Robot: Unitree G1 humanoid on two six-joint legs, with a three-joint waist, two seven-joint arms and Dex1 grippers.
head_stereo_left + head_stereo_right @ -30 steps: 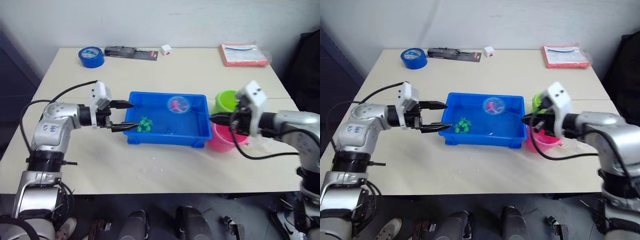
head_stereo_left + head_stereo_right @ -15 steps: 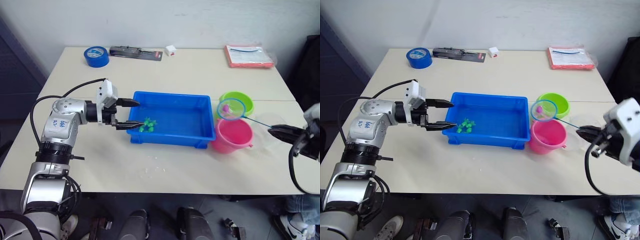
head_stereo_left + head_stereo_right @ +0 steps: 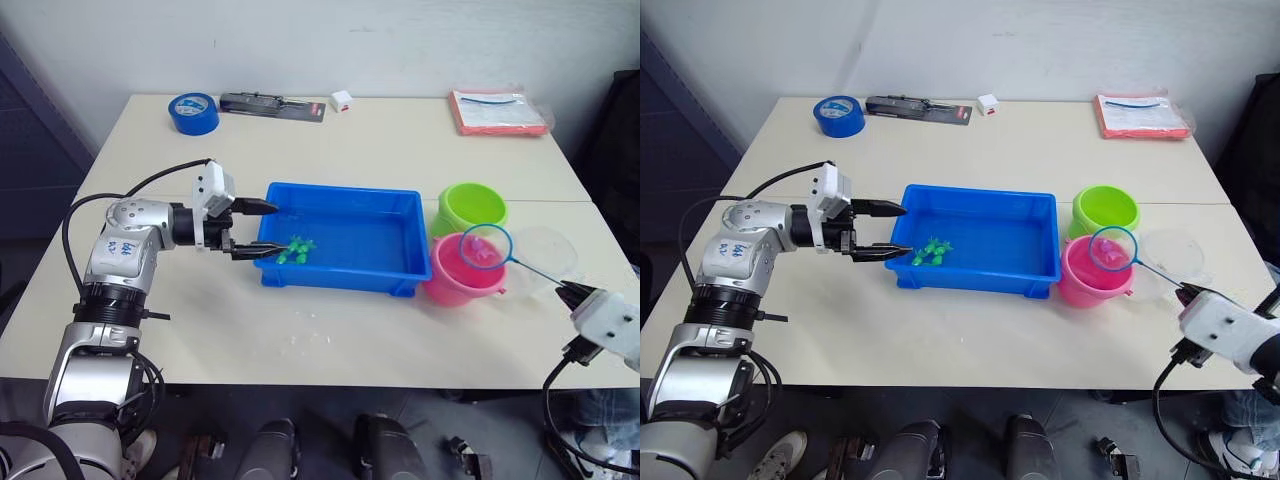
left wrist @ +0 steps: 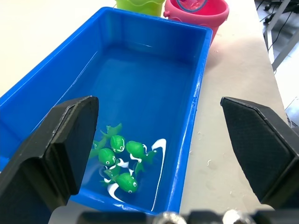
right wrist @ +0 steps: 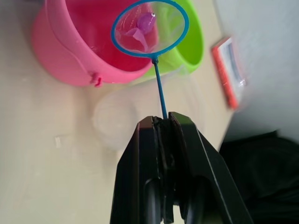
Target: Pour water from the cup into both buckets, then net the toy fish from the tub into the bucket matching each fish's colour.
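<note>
My right gripper is shut on the thin handle of the net. The net's blue ring hangs over the pink bucket with a pink toy fish in its mesh. Just behind stands the lime green bucket, and the clear cup is to the right of both. Several green toy fish lie bunched in the left end of the blue tub. My left gripper is open at that end, its fingers level over the tub's left rim.
At the table's far edge lie a blue tape roll, a black packaged tool, a small white box and a red folder. Water drops spot the table in front of the tub.
The right gripper has drawn back to the right and toward the table's front, carrying the net with the pink fish out of the tub to above the pink bucket. The left gripper has stayed put.
</note>
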